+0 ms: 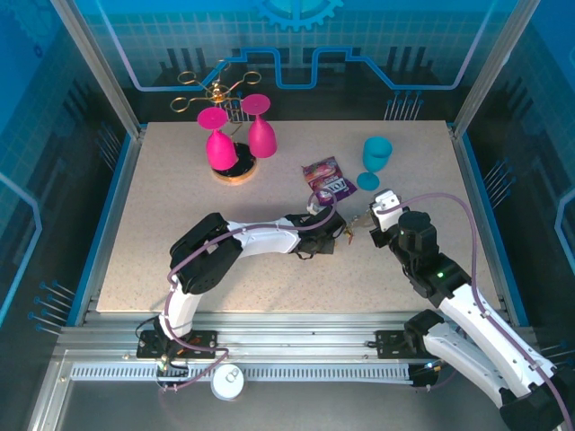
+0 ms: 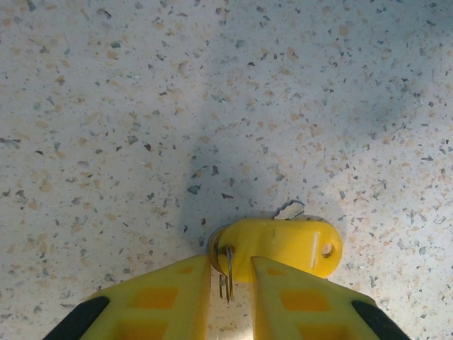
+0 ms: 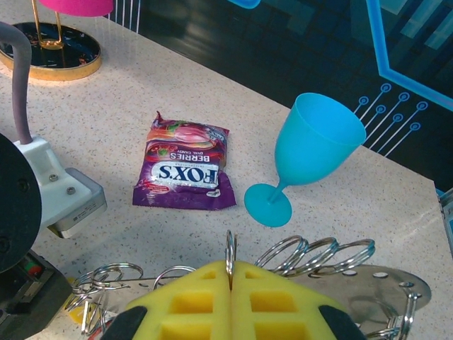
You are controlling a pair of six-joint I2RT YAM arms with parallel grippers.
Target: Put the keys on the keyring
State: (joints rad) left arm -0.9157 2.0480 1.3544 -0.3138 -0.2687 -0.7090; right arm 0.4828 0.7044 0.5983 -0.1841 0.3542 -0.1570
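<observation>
The yellow key [image 2: 283,244] was down on the tabletop [image 1: 162,260], not yet pinched in your left claw [image 2: 231,268]. That claw was almost closed, with just a thin gap, and a small wire loop [image 2: 228,275] on the key showed in that gap. The key lay sideways across the fingertips, its long side pointing to the claw's right, with a hole at the far end. The keyring [image 3: 230,249] was in your right claw [image 3: 230,270], which was squeezed tight on it. One thin ring stood straight up between those fingers, edge on. The claws were apart, the right one higher and farther right, with the left one down near the middle of the tabletop, a little toward the right edge, on the near side of the purple candy packet [image 3: 185,170]. The key was well below the right claw and to its left. I think the next move needed your left claw to close on the key and pick it up. I could not tell where the ring's open end was.
</observation>
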